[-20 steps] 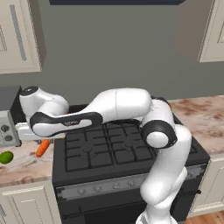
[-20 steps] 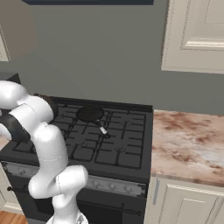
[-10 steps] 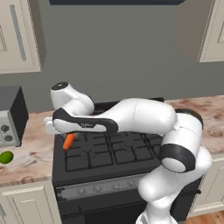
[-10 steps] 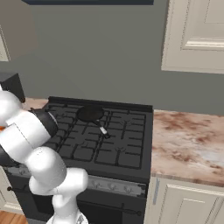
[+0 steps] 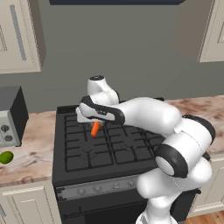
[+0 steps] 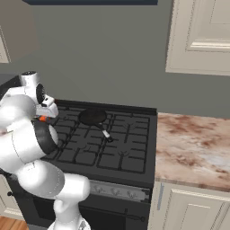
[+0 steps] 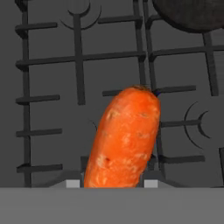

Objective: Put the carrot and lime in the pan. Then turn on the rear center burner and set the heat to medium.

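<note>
Orange carrot (image 5: 94, 128) hangs clenched in the pincer (image 5: 93, 124) above the stove grates; step 1 is underway, and next it must travel right to the pan (image 6: 93, 117).

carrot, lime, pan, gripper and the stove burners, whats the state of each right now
carrot: held in the gripper, lifted above the stove grates
lime: lying on the counter left of the stove
pan: empty, on the rear grates
gripper: shut on the carrot
stove burners: no flame visible
</note>
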